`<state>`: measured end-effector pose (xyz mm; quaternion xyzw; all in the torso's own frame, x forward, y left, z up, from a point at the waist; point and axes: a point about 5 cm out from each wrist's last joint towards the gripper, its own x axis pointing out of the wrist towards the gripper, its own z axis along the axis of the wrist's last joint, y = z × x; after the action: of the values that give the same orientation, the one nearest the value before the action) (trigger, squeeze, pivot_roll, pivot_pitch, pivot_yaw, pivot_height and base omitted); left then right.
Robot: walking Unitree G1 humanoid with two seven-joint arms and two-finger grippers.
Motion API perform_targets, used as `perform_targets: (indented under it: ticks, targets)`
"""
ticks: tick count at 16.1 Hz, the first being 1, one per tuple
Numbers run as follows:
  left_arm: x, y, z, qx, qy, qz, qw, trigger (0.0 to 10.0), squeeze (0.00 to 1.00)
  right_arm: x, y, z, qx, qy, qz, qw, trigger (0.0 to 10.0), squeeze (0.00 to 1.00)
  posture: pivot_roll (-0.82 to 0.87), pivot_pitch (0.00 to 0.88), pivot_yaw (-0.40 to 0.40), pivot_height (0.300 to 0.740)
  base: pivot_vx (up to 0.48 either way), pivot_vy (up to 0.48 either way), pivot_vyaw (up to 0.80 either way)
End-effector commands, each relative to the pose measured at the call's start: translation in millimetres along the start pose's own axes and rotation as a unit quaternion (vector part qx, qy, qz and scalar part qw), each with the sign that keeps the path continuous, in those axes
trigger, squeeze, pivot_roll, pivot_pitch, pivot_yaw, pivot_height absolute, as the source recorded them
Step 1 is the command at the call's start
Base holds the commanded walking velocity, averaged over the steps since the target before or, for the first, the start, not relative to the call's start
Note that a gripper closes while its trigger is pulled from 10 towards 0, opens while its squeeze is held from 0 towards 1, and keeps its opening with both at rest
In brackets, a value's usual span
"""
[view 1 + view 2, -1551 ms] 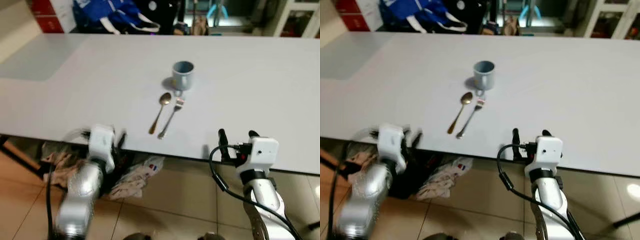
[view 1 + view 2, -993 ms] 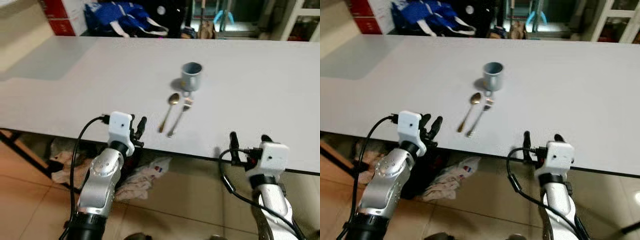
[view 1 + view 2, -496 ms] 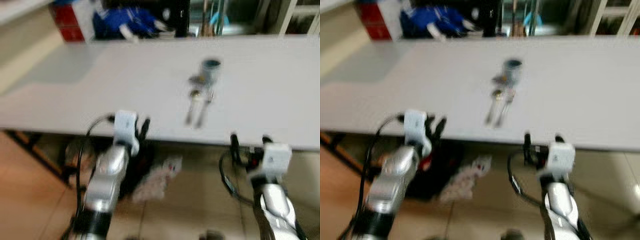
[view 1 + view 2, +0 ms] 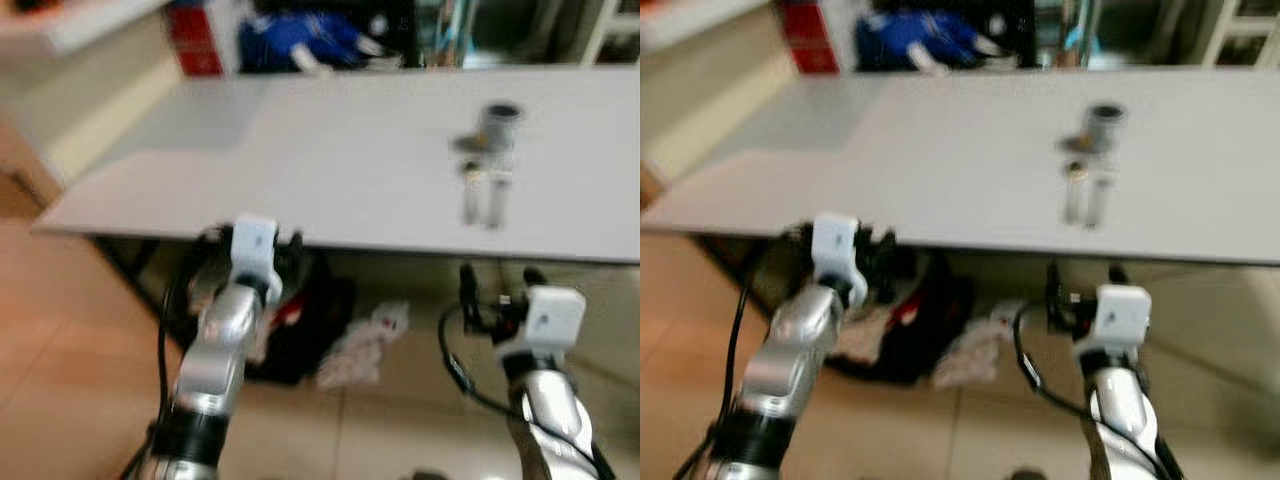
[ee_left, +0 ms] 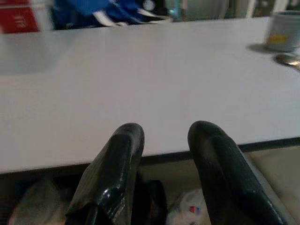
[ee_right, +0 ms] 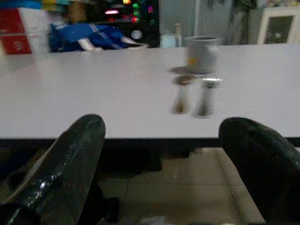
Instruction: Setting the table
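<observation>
- Three items are placed on the worktop [image 4: 330, 160]: cup [image 4: 497, 125], spoon [image 4: 470, 195], fork [image 4: 493, 200].
- Left tool [image 5: 161, 154], narrowly parted, and right tool [image 6: 161, 159], spread wide, hold nothing below the worktop edge.
- Plates and further settings appear outstanding.

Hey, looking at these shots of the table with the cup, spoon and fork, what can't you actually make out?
- Cup: motion blur in both eye views hides any handle or contents.
- Spoon and fork: smeared in the right wrist view; fork tines unreadable.
- Floor pile: blurred and partly shaded under the table; can't identify it.
- Cup in the left wrist view: cut off by the frame edge.
</observation>
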<state>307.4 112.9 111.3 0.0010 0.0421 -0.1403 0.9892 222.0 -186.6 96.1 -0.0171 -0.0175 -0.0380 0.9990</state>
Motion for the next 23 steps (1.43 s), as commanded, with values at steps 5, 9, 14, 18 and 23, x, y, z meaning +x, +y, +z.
perform_targets:
  ticks: [5,9,14,18,23]
  targets:
    - [-1.1,9.1,-5.8,0.004,0.016,0.015,1.000,10.0,0.00,0.5,7.5,2.0,0.007,0.002,0.017,1.000,10.0,0.00,-0.18,0.000,0.083,0.727,0.000,0.480,-0.41]
    - [-0.3,9.6,-5.4,0.005,0.015,0.012,1.000,10.0,0.00,1.0,9.0,1.7,0.006,0.003,0.021,1.000,10.0,0.00,-0.18,0.000,0.081,0.727,0.000,0.480,0.00]
    - [0.1,8.9,-3.5,0.011,0.012,0.010,1.000,10.0,0.00,1.2,11.1,0.1,0.002,0.007,0.030,1.000,10.0,0.00,-0.18,0.000,0.077,0.727,0.000,0.480,-0.35]
    - [0.5,9.4,0.1,0.016,0.003,0.010,1.000,10.0,0.00,1.0,12.2,-1.0,0.005,0.009,0.034,0.999,10.0,0.00,-0.17,0.000,0.074,0.727,0.000,0.480,0.00]
    - [-4.3,12.6,0.4,0.018,-0.003,0.012,1.000,10.0,0.00,0.1,14.8,-3.2,0.007,0.014,0.043,0.999,10.0,0.00,-0.16,0.000,0.065,0.727,0.000,0.480,0.00]
